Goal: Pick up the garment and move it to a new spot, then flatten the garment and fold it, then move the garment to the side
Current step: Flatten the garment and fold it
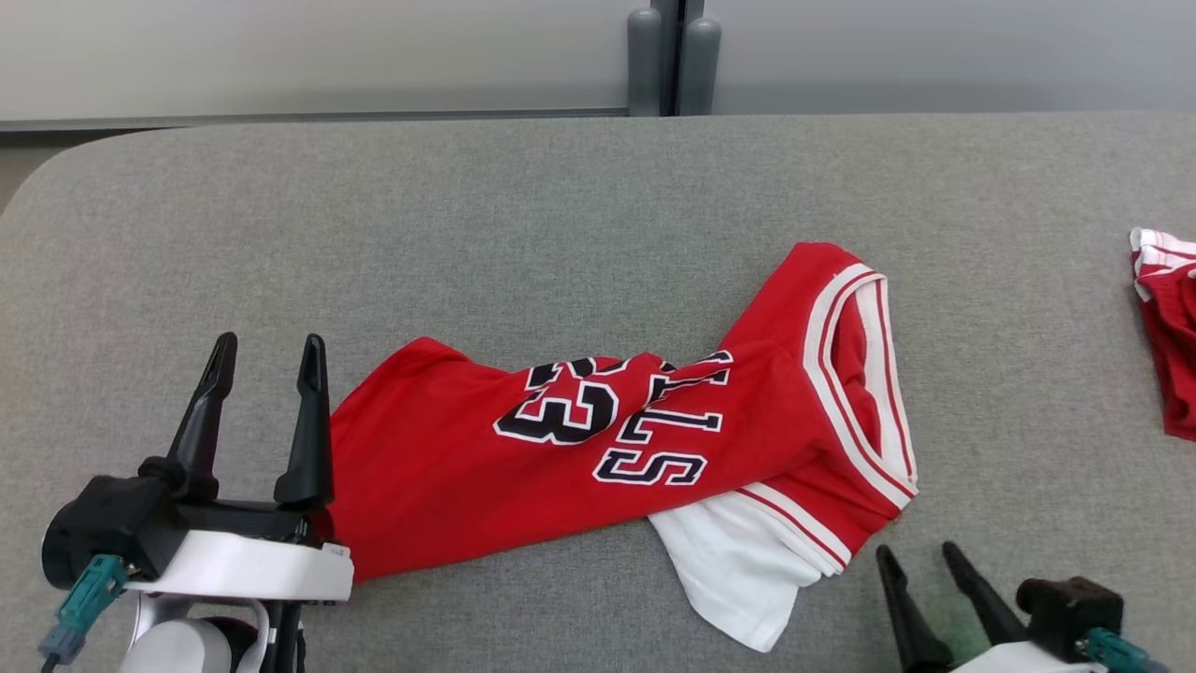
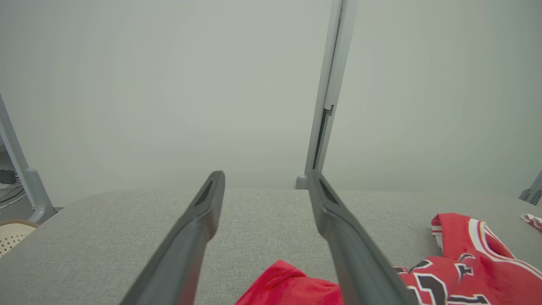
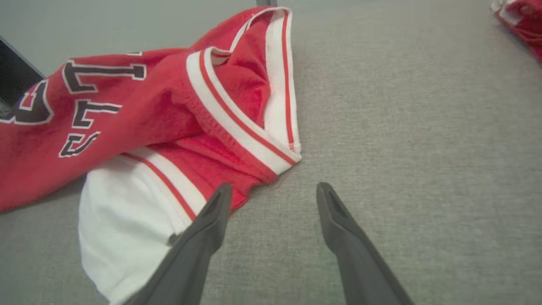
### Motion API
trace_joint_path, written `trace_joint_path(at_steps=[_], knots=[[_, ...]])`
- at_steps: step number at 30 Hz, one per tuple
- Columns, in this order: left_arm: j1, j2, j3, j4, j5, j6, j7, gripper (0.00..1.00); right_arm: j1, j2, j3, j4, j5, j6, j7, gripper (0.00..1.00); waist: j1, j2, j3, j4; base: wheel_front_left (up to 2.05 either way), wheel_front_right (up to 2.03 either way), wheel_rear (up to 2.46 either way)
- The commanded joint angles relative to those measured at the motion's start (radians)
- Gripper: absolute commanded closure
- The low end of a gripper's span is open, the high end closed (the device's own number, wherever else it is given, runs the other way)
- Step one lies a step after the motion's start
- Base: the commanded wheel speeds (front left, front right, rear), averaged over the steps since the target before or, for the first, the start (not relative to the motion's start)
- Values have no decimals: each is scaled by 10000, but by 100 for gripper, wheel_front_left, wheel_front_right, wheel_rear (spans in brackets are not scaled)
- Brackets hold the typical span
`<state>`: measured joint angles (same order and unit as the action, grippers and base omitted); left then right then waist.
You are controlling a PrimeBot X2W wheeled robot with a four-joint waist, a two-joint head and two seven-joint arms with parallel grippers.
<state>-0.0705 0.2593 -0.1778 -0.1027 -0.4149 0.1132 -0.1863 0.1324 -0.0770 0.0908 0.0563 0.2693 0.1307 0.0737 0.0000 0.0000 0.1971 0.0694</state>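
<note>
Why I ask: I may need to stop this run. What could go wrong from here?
1. The jersey lies twisted and bunched, its white part poking out; the open right end effector beside it might pinch one layer, leaving it twisted.
2. The open left end effector sits at the opposite end; uneven pulls could bunch it more.
3. Another red garment lies far right on the table; moving the jersey there might tangle them.

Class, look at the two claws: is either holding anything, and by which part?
Nothing is held. The left claw and right claw are both open and empty, one at each end of the red jersey.
</note>
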Motion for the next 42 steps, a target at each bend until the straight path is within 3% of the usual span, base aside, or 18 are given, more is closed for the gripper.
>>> trace_joint_path(at_steps=[1, 9, 10, 12, 42], knots=[[-251, 2, 7, 13, 54, -57, -80, 0, -147, 24, 183, 360, 229, 0, -78, 0, 0, 0, 180, 145, 0, 0, 0], [-531, -10, -7, 231, 29, -150, -282, 0, -908, 162, 1346, 1978, 882, 1, -212, 0, 0, 0, 458, 355, 0, 0, 0], [-556, -7, -4, 250, 25, -156, -295, 0, -997, 167, 1415, 2020, 931, 1, -243, 51, 0, 0, 483, 359, 0, 0, 0], [-602, -4, 6, 282, 7, -141, -339, 0, -1155, 177, 1461, 2030, 1007, 1, -339, 100, 0, 0, 513, 350, 0, 0, 0], [-352, 144, -49, 561, -9, -19, -478, 0, -1299, -245, 403, -458, 213, 0, -946, 100, 0, 0, -7, -90, 0, 0, 0]])
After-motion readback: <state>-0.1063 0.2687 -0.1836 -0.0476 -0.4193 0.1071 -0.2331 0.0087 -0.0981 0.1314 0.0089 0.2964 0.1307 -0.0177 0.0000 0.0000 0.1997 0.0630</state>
